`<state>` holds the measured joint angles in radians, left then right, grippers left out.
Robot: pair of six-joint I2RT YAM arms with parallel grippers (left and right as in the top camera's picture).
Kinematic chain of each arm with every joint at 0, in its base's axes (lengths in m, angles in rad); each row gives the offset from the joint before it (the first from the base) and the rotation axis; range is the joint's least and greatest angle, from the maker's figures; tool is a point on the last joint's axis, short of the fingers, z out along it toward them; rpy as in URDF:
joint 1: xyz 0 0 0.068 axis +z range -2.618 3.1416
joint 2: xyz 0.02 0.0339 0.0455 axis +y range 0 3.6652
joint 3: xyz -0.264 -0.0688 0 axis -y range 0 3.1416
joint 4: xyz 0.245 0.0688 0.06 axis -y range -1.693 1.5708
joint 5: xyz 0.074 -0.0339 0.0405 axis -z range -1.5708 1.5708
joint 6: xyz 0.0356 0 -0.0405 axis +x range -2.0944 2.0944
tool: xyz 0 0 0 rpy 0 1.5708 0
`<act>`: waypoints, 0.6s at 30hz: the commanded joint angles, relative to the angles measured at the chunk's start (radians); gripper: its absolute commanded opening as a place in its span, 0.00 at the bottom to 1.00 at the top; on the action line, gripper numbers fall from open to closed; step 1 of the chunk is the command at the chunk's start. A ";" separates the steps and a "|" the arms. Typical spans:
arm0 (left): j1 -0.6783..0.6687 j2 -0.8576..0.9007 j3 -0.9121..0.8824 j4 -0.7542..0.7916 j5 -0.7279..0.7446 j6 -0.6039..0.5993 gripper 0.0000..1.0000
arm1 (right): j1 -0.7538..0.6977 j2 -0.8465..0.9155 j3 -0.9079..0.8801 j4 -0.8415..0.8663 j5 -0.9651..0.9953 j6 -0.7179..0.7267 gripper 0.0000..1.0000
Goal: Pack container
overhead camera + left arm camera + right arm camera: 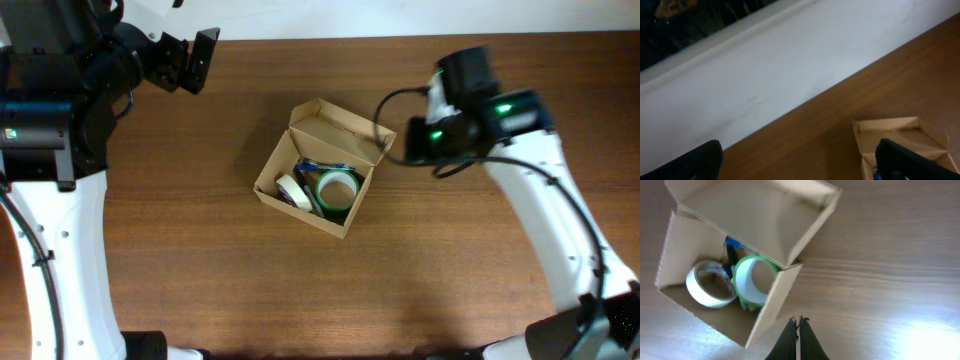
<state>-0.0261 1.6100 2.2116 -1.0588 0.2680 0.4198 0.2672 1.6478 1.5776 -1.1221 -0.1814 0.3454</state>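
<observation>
Open container (333, 128) parked near the middle of the surface (480, 290), lid flap tipped back, green tape roll (337, 190) and white tape roll (293, 190) stowed inside, right end effector (798, 322) pressed together, empty, just beside one corner, left end effector (797, 162) spread wide, well apart.

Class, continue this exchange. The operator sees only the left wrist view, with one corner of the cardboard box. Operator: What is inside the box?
Observer: A white tape roll and a green tape roll sit side by side in the container.
Operator: Anything else?
Observer: Something blue behind them, partly hidden.
Operator: Where is the right gripper?
Observer: The right gripper is shut and empty, over the table beside the container.
</observation>
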 commanded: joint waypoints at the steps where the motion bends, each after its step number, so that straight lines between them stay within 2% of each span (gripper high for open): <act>1: 0.000 -0.014 0.003 -0.018 -0.011 0.009 1.00 | 0.053 0.028 -0.111 0.064 -0.018 0.050 0.04; 8: 0.000 -0.017 0.004 -0.043 -0.011 0.009 1.00 | 0.107 0.078 -0.270 0.171 -0.029 0.056 0.04; 18: 0.000 -0.017 0.003 -0.087 -0.011 0.010 1.00 | 0.108 0.131 -0.291 0.259 -0.028 0.021 0.04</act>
<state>-0.0261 1.6096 2.2116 -1.1343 0.2600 0.4202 0.3683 1.7515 1.2892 -0.8825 -0.2043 0.3832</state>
